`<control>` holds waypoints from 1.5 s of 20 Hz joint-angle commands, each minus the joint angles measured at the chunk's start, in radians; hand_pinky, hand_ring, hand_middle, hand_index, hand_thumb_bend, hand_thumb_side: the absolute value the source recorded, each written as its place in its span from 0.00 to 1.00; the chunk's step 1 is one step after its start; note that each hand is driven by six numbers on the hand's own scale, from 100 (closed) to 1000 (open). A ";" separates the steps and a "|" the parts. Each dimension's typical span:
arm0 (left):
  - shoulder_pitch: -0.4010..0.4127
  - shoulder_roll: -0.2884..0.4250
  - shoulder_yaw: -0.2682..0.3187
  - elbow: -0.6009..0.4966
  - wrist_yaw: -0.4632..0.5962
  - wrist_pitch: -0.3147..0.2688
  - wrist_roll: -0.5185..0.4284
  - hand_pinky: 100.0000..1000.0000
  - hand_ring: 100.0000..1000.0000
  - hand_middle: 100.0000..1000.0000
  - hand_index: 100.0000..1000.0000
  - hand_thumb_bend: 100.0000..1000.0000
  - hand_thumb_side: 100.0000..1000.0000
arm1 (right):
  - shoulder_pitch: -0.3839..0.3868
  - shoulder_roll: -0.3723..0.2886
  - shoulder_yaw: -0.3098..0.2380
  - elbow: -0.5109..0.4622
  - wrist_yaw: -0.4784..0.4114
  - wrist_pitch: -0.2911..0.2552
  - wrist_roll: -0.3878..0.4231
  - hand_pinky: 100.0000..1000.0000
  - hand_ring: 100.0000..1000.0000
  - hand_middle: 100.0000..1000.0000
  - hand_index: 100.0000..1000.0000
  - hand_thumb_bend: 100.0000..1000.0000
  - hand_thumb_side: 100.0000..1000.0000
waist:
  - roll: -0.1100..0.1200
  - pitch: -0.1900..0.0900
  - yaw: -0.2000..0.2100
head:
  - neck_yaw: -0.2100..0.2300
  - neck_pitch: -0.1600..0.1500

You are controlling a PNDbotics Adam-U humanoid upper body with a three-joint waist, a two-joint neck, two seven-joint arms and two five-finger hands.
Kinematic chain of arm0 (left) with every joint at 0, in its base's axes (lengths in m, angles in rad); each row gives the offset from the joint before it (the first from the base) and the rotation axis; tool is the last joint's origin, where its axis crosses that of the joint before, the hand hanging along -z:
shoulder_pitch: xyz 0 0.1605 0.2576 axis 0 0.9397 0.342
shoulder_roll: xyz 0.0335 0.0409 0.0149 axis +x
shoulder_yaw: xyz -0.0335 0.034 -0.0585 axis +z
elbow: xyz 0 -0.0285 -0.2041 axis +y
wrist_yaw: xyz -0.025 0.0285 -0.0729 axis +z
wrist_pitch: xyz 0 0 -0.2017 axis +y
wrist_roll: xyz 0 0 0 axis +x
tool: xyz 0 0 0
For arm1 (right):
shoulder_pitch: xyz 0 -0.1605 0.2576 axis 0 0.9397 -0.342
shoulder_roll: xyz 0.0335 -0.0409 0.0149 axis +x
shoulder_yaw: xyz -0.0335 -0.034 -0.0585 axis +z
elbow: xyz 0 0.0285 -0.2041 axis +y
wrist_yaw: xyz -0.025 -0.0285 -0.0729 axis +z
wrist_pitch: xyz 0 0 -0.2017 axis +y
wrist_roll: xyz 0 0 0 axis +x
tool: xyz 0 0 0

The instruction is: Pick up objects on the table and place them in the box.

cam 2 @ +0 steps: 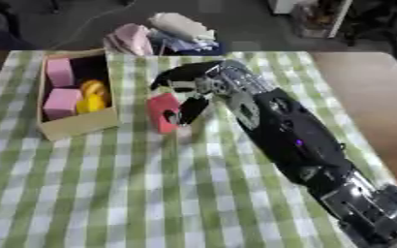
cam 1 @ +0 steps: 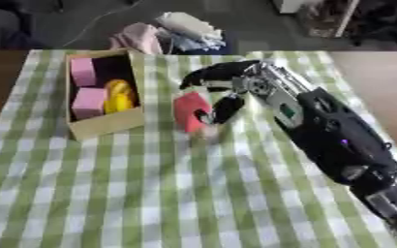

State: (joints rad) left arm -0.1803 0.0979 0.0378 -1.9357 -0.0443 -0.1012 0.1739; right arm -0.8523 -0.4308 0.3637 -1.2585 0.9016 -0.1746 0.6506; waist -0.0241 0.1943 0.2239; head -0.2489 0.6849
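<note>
Left eye view: the right hand (cam 1: 223, 89) reached in from the lower right, its fingers and thumb open around a red block (cam 1: 190, 111) that stood on the green checked cloth (cam 1: 151, 193), just right of the cardboard box (cam 1: 109, 123). The box held two pink blocks (cam 1: 88, 101) and a yellow object (cam 1: 120, 97).

Right eye view: same reach, thumb (cam 2: 191, 109) against the block's right face. Bundled cloths (cam 2: 164, 34) lay beyond the table's far edge.

A red block (cam 1: 190, 111) stands on the table beside an open cardboard box (cam 1: 109, 124) holding two pink blocks (cam 1: 88, 101) and a yellow toy (cam 1: 120, 96).
</note>
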 commanded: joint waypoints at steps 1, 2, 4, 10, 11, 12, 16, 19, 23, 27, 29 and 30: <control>-0.004 0.014 0.005 -0.012 -0.002 0.000 0.002 0.62 0.59 0.66 0.72 0.30 0.67 | -0.014 0.002 -0.017 0.016 0.037 -0.005 -0.047 0.93 1.00 1.00 1.00 0.00 0.33 | 0.012 -0.026 0.000 | -0.002 -0.003; -0.004 0.013 0.005 -0.012 -0.002 0.000 0.002 0.62 0.59 0.66 0.72 0.30 0.67 | -0.015 0.007 -0.020 0.027 0.044 -0.006 -0.055 0.93 1.00 1.00 1.00 0.00 0.33 | 0.013 -0.026 0.000 | -0.003 -0.004; -0.005 0.012 0.005 -0.013 -0.002 0.000 0.001 0.62 0.59 0.66 0.72 0.30 0.67 | -0.015 0.017 -0.023 0.049 0.052 -0.010 -0.065 0.92 1.00 1.00 1.00 0.00 0.36 | 0.015 -0.024 0.001 | -0.005 -0.005; -0.005 0.010 0.005 -0.014 -0.002 0.000 0.001 0.62 0.59 0.66 0.72 0.30 0.67 | -0.015 0.030 -0.026 0.091 0.069 -0.023 -0.073 0.92 1.00 1.00 1.00 0.00 0.40 | 0.015 -0.022 0.003 | -0.007 -0.005; -0.005 0.010 0.005 -0.014 -0.003 0.000 0.001 0.62 0.59 0.66 0.72 0.30 0.67 | -0.015 0.030 -0.026 0.092 0.069 -0.024 -0.073 0.92 1.00 1.00 1.00 0.00 0.40 | 0.015 -0.022 0.003 | -0.007 -0.005; -0.005 0.010 0.005 -0.014 -0.003 0.000 0.001 0.62 0.59 0.66 0.72 0.31 0.67 | -0.016 0.030 -0.026 0.093 0.070 -0.025 -0.073 0.92 1.00 1.00 1.00 0.00 0.40 | 0.015 -0.022 0.003 | -0.008 -0.006; -0.005 0.010 0.005 -0.014 -0.003 0.000 0.001 0.62 0.59 0.66 0.72 0.30 0.67 | -0.016 0.035 -0.024 0.107 0.079 -0.028 -0.069 0.92 1.00 1.00 1.00 0.00 0.45 | 0.016 -0.021 0.004 | -0.009 -0.006; -0.005 0.009 0.004 -0.014 -0.003 0.000 0.000 0.62 0.59 0.66 0.72 0.31 0.67 | -0.018 0.046 -0.018 0.132 0.096 -0.035 -0.062 0.92 1.00 1.00 1.00 0.00 0.48 | 0.017 -0.021 0.005 | -0.012 -0.006; -0.005 0.007 0.003 -0.014 -0.002 0.000 -0.002 0.62 0.59 0.66 0.72 0.31 0.67 | -0.020 0.065 -0.017 0.179 0.130 -0.047 -0.057 0.92 1.00 1.00 1.00 0.00 0.52 | 0.019 -0.020 0.007 | -0.016 -0.007; -0.005 0.007 0.003 -0.015 -0.001 -0.001 -0.002 0.62 0.59 0.66 0.72 0.31 0.67 | -0.015 0.078 -0.021 0.214 0.162 -0.062 -0.074 0.89 0.93 0.90 1.00 0.00 0.28 | 0.018 -0.020 0.008 | -0.017 -0.008; -0.005 0.007 0.003 -0.015 -0.001 -0.001 -0.001 0.62 0.59 0.66 0.72 0.31 0.67 | -0.013 0.081 -0.026 0.217 0.176 -0.067 -0.119 0.86 0.88 0.77 1.00 0.00 0.28 | 0.018 -0.019 0.008 | -0.017 -0.009; -0.004 0.007 0.003 -0.015 0.000 -0.001 -0.001 0.62 0.59 0.66 0.72 0.31 0.67 | -0.012 0.081 -0.029 0.217 0.182 -0.067 -0.152 0.85 0.85 0.70 1.00 0.00 0.27 | 0.018 -0.019 0.008 | -0.017 -0.009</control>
State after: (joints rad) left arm -0.1779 0.0964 0.0378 -1.9357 -0.0446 -0.1012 0.1733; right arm -0.8637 -0.3469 0.3333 -1.0602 1.0641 -0.2385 0.5157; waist -0.0236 0.1943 0.2310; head -0.2649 0.6848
